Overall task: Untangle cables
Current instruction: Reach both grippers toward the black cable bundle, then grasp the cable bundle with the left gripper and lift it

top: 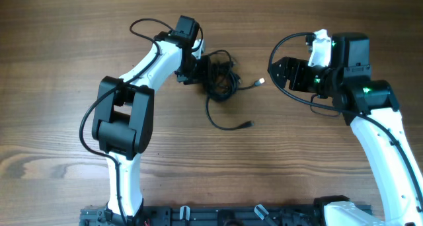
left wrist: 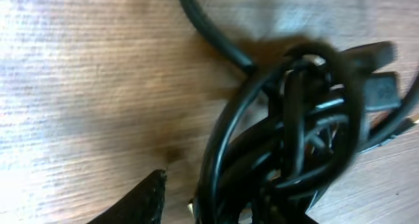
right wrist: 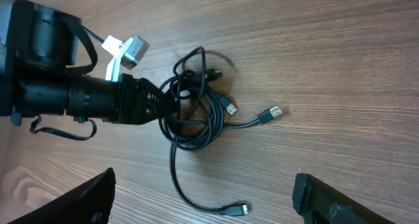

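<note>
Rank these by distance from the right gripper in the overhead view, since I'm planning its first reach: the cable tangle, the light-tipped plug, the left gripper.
1. Light-tipped plug, just left of the right gripper, whose jaws stand open.
2. Cable tangle, farther left, mid-scene.
3. Left gripper, at the tangle's far left edge.

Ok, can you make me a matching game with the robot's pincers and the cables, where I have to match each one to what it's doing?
Things:
1. left pincer
2. right pincer
3. tangle of cables
4. long cable's plug

What it's doing:
A. wide open, touching nothing
B. bunched up in a black knot
C. pushed right up against the knot
D. lies alone, away from the knot

Pairs: 1-C, 2-A, 3-B, 4-D
</note>
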